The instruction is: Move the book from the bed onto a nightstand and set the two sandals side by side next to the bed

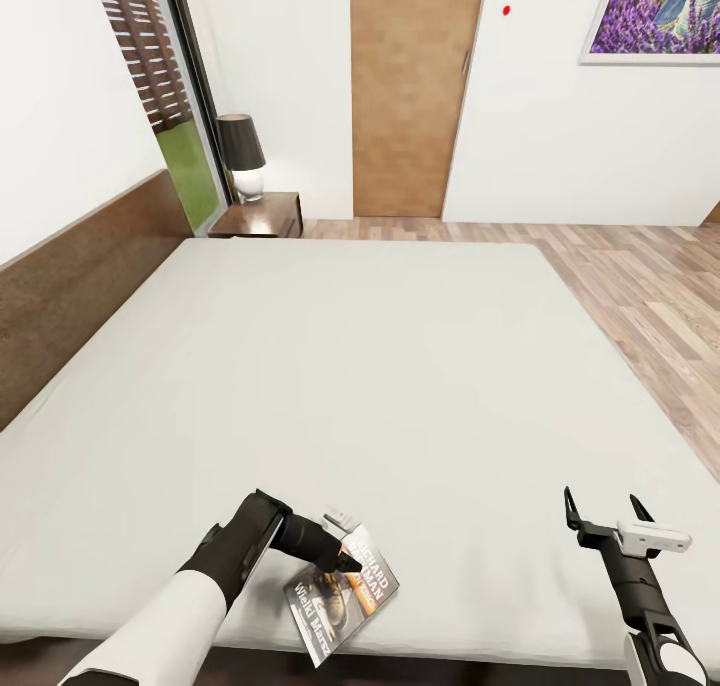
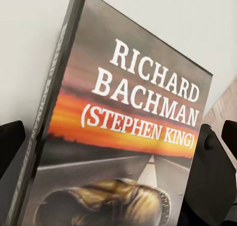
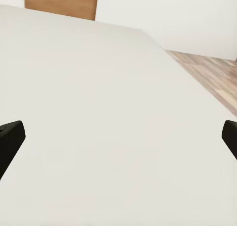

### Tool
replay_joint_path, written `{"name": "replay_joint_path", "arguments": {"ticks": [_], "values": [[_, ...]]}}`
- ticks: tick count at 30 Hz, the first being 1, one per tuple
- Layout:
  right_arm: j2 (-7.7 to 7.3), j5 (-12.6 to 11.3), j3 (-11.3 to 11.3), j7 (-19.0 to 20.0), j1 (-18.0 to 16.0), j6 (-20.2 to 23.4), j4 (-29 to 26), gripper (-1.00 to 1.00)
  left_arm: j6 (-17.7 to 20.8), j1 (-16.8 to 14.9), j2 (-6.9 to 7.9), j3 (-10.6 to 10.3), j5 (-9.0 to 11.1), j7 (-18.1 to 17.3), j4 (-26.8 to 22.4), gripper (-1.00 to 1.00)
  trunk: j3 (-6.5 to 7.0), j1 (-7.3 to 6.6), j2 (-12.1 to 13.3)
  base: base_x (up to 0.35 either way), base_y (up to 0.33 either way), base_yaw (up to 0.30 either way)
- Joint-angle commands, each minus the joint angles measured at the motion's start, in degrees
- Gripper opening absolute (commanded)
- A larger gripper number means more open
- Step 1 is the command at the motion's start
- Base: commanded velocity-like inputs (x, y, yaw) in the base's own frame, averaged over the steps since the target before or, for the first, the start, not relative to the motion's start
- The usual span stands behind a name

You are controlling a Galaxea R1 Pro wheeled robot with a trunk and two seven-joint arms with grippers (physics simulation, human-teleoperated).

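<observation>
Book sits on the bed, left pincer wide open around it; right pincer hangs open.

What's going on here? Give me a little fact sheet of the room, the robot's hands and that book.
room: bedroom with white walls, wood-plank floor, brown door
bed: large, pale mattress, dark headboard
book: near the bed's front edge, cover reads "Richard Bachman (Stephen King)"
left hand: at the book, fingers either side of it; whether gripped, cannot tell
right hand: open, over bare mattress, holding nothing
nightstand: far corner beside the headboard, carries a black-shaded lamp
wall picture: purple flowers
</observation>
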Motion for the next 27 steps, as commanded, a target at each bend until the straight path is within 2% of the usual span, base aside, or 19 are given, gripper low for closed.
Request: {"name": "replay_joint_path", "arguments": {"ticks": [1, 27], "values": [[0.03, 0.48, -0.23, 0.20, -0.06, -0.22, 0.00, 1.00, 0.26, -0.01, -0.02, 0.07, -0.45, -0.36, -0.10, 1.00, -0.04, 0.00, -0.02, 0.000, 0.000, 0.000], [0.03, 0.48, -0.23, 0.11, -0.06, -0.22, -0.01, 1.00, 0.26, -0.01, -0.02, 0.07, -0.45, -0.36, -0.10, 1.00, -0.04, 0.00, -0.02, -0.032, 0.000, 0.000]]}}
